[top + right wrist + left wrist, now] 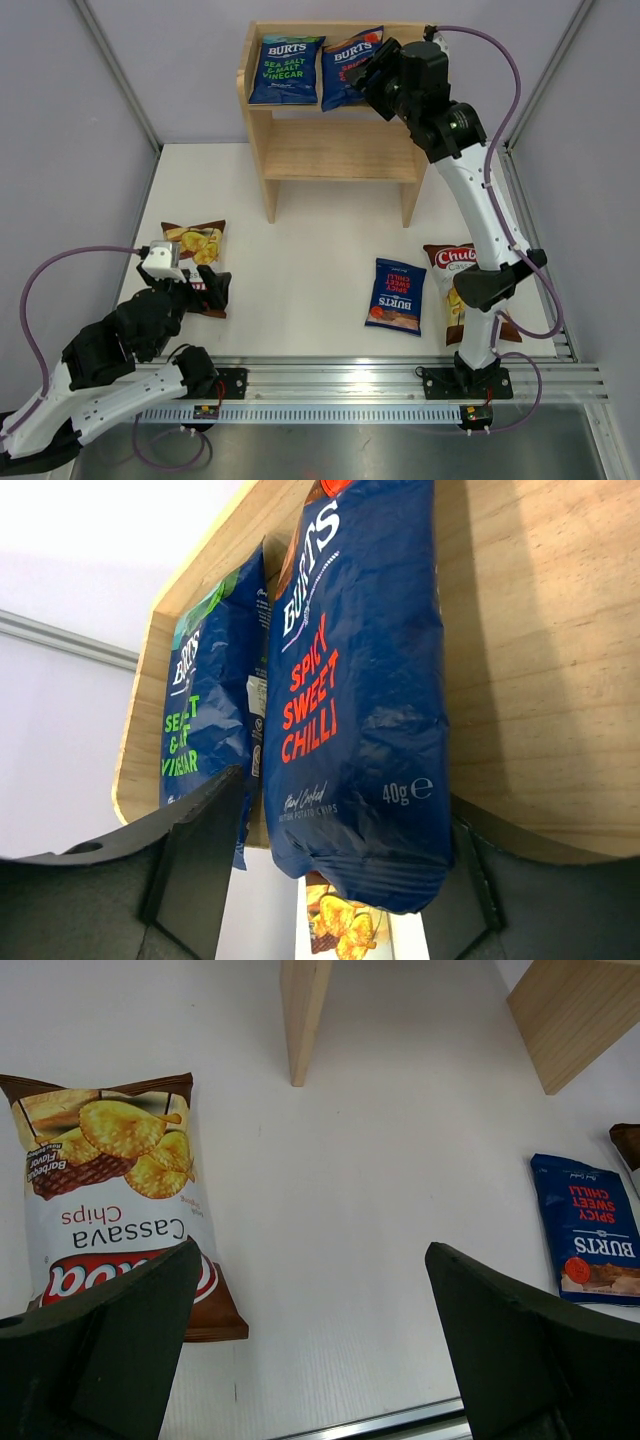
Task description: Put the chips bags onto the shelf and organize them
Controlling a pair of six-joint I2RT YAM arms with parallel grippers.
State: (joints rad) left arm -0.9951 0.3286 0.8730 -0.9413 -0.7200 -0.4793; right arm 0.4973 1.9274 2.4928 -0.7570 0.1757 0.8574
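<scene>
The wooden shelf (335, 150) stands at the back. Two blue BURTS bags lean on its top tier: sea salt and vinegar (285, 70) and spicy sweet chilli (345, 70). My right gripper (372, 78) is open, its jaws astride the lower end of the chilli bag (350, 700), beside the vinegar bag (210, 700). A third BURTS bag (396, 295) lies flat on the table. One brown Chuba bag (195, 243) lies at the left; another (450, 275) lies partly behind the right arm. My left gripper (213, 290) is open and empty, high above the table near the left Chuba bag (110, 1190).
The shelf's lower tier (340, 165) holds nothing. Its legs (303, 1010) stand on the white table. An aluminium rail (400, 375) runs along the near edge. Grey walls close in both sides.
</scene>
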